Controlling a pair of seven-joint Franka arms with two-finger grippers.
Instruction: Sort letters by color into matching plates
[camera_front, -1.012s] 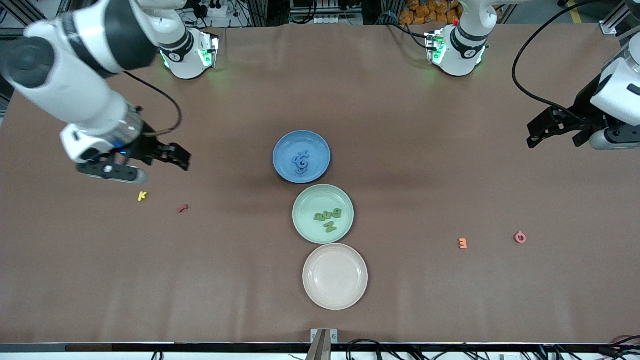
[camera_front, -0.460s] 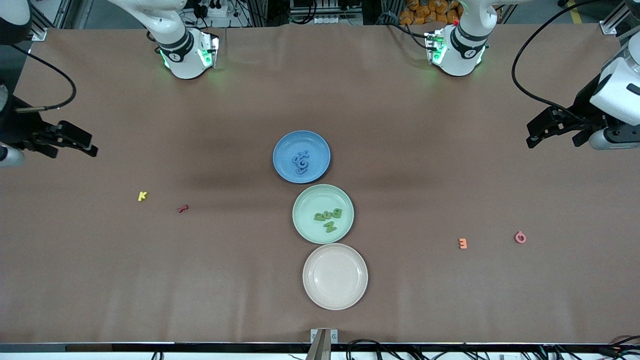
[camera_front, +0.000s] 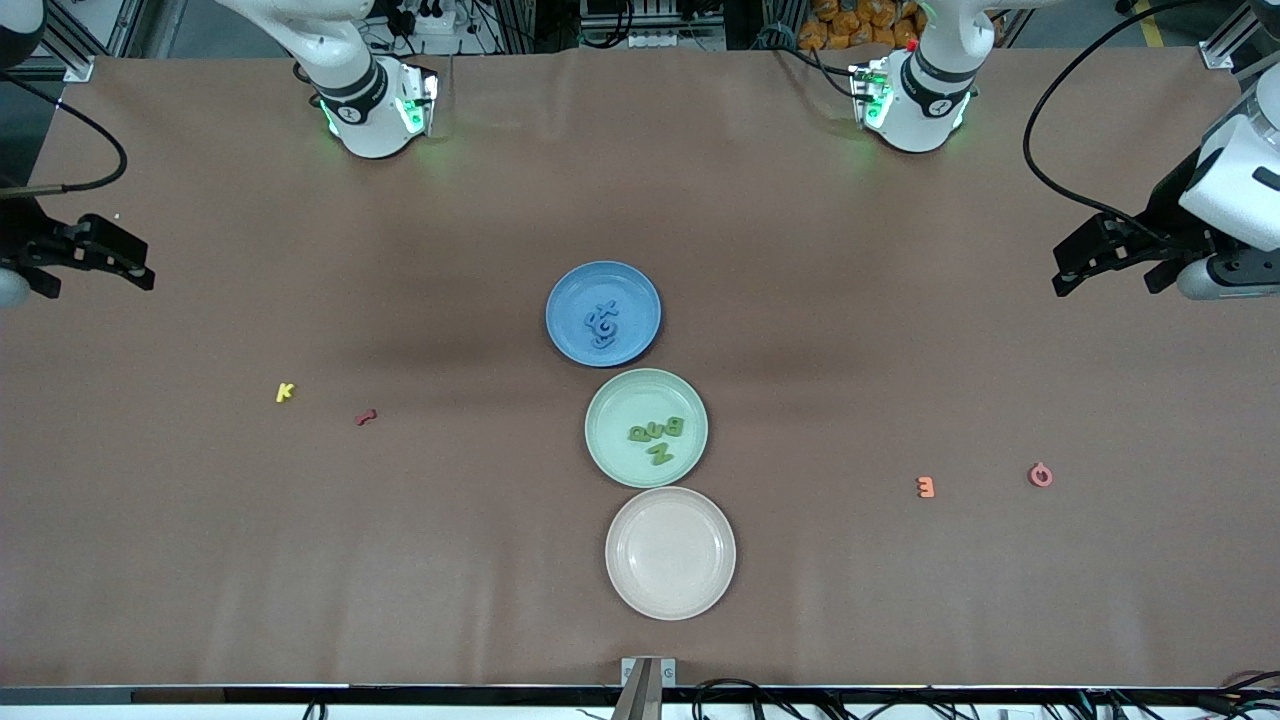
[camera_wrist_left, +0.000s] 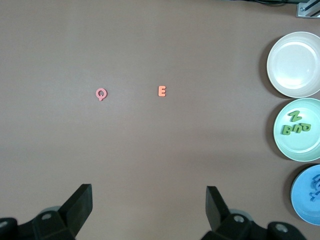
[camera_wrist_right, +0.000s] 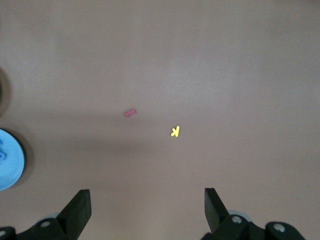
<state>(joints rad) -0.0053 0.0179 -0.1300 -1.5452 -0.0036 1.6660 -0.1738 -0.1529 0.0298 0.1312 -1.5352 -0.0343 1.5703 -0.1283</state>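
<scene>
Covering the whole worktop (camera_front: 900, 250) is a matte brown sheet, and both arms wait at its ends, the left pincer (camera_wrist_left: 149, 205) and right pincer (camera_wrist_right: 147, 207) each spread wide and holding nothing. Round, shallow, matte, the blue plate (camera_front: 570, 300) holds the blue letters (camera_front: 603, 324) and the mint green plate (camera_front: 615, 400) the green letters (camera_front: 657, 437). Being thin, light foam, the heaped blue ones could probably slide out if a plate were nudged.

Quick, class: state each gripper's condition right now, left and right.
Left gripper: open, holding nothing, over bare table at the left arm's end.
Right gripper: open, holding nothing, over bare table at the right arm's end.
</scene>
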